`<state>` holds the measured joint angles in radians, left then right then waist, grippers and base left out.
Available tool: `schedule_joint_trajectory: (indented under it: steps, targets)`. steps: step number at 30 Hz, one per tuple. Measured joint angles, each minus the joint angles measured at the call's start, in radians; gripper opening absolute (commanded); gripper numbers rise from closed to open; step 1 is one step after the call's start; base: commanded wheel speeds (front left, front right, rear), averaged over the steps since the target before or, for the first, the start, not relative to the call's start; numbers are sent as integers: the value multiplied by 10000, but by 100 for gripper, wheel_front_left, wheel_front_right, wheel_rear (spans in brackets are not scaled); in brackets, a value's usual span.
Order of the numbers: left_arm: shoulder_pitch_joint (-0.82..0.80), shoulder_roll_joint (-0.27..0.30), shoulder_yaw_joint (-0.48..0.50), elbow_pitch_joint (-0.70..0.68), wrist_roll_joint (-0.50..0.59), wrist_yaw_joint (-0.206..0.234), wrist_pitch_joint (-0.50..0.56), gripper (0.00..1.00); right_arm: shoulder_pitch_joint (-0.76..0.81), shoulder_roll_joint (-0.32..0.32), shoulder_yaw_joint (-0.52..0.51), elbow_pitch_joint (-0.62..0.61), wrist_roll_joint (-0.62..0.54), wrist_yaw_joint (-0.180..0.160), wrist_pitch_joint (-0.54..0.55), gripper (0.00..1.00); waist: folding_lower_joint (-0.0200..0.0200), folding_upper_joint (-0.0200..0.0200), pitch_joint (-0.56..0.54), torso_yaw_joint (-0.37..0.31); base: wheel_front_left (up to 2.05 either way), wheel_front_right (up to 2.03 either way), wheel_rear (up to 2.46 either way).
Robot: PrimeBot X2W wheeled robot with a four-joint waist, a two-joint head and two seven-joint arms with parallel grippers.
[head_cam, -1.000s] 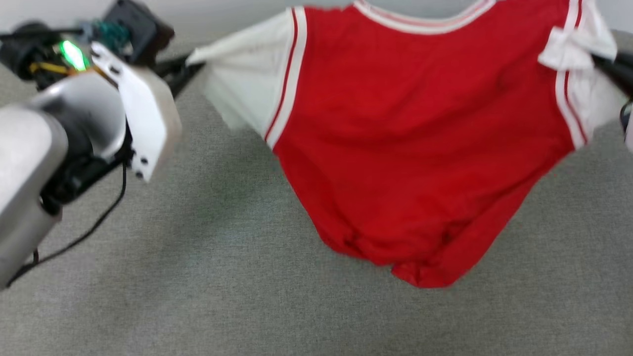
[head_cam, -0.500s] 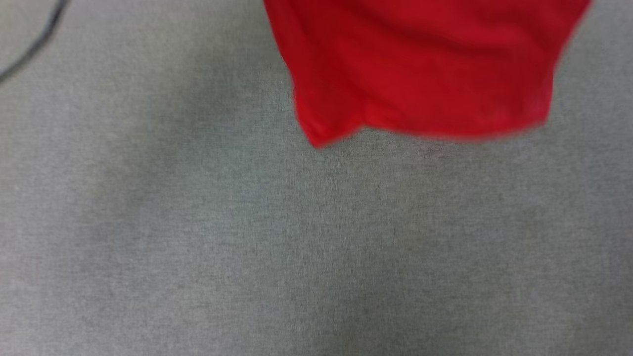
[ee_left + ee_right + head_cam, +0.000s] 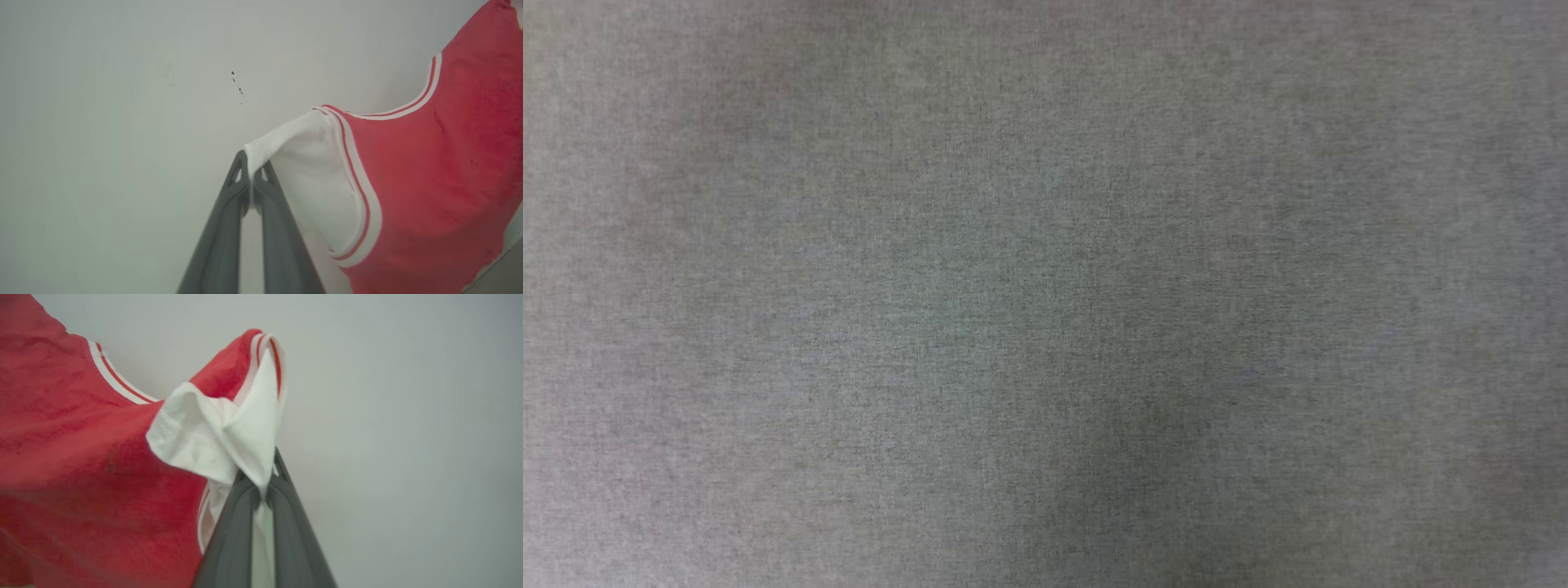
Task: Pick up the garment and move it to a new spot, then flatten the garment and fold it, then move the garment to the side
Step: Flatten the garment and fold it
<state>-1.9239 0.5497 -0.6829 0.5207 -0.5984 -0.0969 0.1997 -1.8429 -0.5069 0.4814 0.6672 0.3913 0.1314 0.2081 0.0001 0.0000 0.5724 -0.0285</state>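
Observation:
The garment [image 3: 429, 188] is a red jersey T-shirt with white sleeves and red-white striped trim, hanging in the air stretched between my two grippers. In the left wrist view my left gripper [image 3: 251, 173] is shut on the edge of one white sleeve [image 3: 314, 179], and the red body spreads away to the right. In the right wrist view my right gripper [image 3: 263, 482] is shut on the other, bunched white sleeve [image 3: 220, 437], with the red body [image 3: 73, 457] filling the left side.
The head view looks down on plain grey fabric surface [image 3: 1045, 294]. Behind the raised garment stands a pale wall [image 3: 122, 122] with a small dark mark [image 3: 237, 85]; the same wall [image 3: 408, 416] lies behind the right gripper.
The head camera has tilted down: the garment and the left arm have slid up and out of the top of its picture. Both grips on the sleeves stay shut.

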Motion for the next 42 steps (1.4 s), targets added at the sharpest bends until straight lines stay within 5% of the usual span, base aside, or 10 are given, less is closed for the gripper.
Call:
schedule_joint_trajectory:
  steps: [10,26,32,42]
  targets:
    - [837,-50,-512,1256,-399,-263,-1041,0,645,825,888,1039,8,0,-1032,0,1,0,692,178,0,0,0]
    - [6720,502,-1471,819,-1862,-301,-2805,0,5060,1290,3133,1862,1611,0,-2610,0,0,0,-470,72,0,0,0]
    - [9703,1275,-1755,-483,-2470,209,-2986,0,6885,637,4332,1072,2596,0,-2970,0,-1,0,-1379,40,0,0,0]
    - [14007,2326,-1891,-2897,-3845,1764,-3212,0,9856,-968,5639,-426,3634,-2,-3264,0,-3,0,-2909,-8,0,0,0]
